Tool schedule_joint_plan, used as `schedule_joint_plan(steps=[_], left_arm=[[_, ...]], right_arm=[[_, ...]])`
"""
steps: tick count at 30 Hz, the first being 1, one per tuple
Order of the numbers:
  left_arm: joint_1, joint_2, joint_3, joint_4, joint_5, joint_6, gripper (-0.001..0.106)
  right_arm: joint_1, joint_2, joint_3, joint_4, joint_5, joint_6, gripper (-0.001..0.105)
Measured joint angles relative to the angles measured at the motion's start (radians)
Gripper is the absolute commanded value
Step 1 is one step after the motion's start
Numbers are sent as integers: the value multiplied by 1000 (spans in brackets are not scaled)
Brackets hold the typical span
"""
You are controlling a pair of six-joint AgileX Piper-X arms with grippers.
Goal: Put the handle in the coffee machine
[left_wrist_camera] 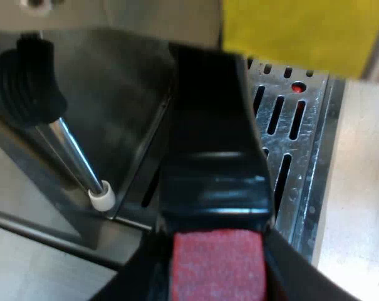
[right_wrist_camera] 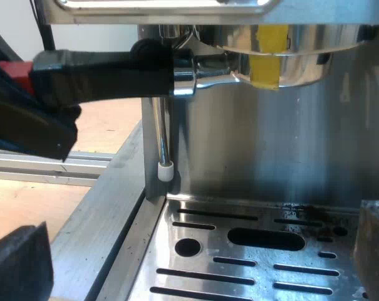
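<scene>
Well, the left gripper (left_wrist_camera: 215, 260) is clenched on the holder (left_wrist_camera: 208, 125) right at the red end (left_wrist_camera: 217, 279) of its dark handle, one finger on each side. Gripping so far out gives the longest lever for the twist that locks the holder in. It also leaves the fingers well away from the espresso machine (right_wrist_camera: 283, 144).

In the right wrist view, the holder's metal head (right_wrist_camera: 295, 66) sits ahead of and above the right gripper (right_wrist_camera: 202, 219), raised into the mount at the machine's front. A strip of yellow tape (right_wrist_camera: 264, 72) hangs at its rim, probably as an alignment mark. The handle (right_wrist_camera: 108, 75) runs sideways along the machine's front to the left gripper rather than pointing straight out. I take that as the entry angle: the head looks seated but not yet swung round to lock. Whether its lugs are fully home I cannot tell.

The steam wand (right_wrist_camera: 161, 135) hangs just under the handle, close to the path of the swing, so the turn will need to be level. Below the left gripper lies the slotted drip tray (left_wrist_camera: 289, 132).

The right gripper is released, its fingers spread wide with nothing between them. It hovers low over the drip tray, facing the machine, seemingly placed out of the way while the other arm does the work.
</scene>
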Motion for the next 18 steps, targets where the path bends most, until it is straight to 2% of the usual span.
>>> schedule_joint_plan(steps=[11,14,17,18], left_arm=[[-2,-22,0,33,-20,-29,0],[-2,-22,0,38,-18,-41,0],[-2,-22,0,41,-17,-43,0],[-2,-22,0,41,-15,-45,0]], right_arm=[[0,0,0,0,-24,0,104],[-1,0,0,2,-24,0,100],[-13,0,0,3,-31,0,76],[-23,0,0,3,-36,0,65]])
